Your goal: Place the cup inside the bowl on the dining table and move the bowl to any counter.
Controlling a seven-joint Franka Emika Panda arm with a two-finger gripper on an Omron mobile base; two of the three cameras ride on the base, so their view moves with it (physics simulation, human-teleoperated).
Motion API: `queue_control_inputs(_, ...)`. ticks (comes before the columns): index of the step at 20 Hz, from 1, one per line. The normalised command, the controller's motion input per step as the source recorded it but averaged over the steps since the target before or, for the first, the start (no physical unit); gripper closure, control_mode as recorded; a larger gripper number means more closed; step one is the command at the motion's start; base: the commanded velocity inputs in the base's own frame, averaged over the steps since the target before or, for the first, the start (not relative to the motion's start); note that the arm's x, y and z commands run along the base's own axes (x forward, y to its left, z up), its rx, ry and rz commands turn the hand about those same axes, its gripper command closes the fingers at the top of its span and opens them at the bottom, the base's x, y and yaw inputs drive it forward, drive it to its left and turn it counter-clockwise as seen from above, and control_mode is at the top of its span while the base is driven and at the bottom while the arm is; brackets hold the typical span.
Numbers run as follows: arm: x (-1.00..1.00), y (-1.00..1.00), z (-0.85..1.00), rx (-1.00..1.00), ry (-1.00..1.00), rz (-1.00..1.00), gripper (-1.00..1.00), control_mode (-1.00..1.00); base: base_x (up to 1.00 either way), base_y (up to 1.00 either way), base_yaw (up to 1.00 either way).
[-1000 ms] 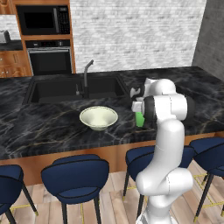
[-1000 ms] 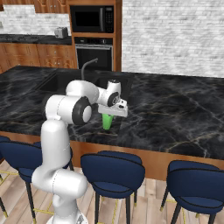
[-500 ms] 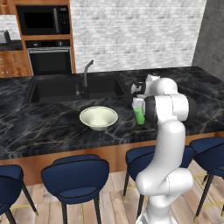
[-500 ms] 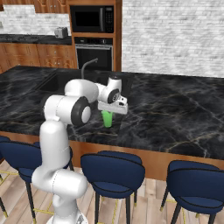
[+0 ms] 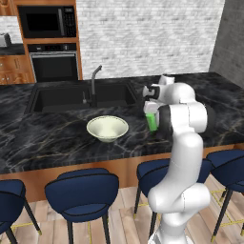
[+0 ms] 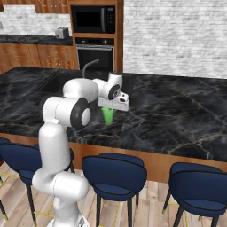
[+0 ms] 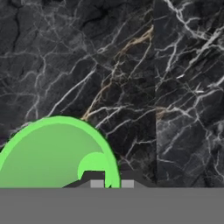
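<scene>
Now the cup [image 5: 151, 121] hangs just clear of the dining table [image 5: 57, 138], its rim pinched between the closed fingers of the gripper [image 6: 107, 107]; a second ago it stood lower, so the lift has begun. The bowl [image 5: 107, 127] waits empty nearby to the gripper's left. Beyond it the sink [image 5: 71, 97] and faucet [image 5: 94, 78] sit off the path; nothing blocks the way.

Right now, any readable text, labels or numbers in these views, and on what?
None readable. The cup, bowl, dining table, microwave and oven carry no legible markings; any appliance panel print is too small and blurred to make out.
</scene>
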Motion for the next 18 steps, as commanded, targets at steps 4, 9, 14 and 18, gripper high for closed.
queue_control_inputs(4,-0.02,0.06,0.21,0.0,-0.09,0.0,1.0,-1.0,0.0,0.0,0.0)
queue_control_inputs(9,-0.04,0.12,0.17,0.0,-0.15,0.0,1.0,-1.0,0.0,0.0,0.0)
queue_control_inputs(14,-0.06,0.24,0.15,0.0,-0.14,0.0,1.0,-1.0,0.0,0.0,0.0)
queue_control_inputs(18,-0.03,0.3,0.12,0.03,-0.08,0.0,1.0,-1.0,0.0,0.0,0.0)
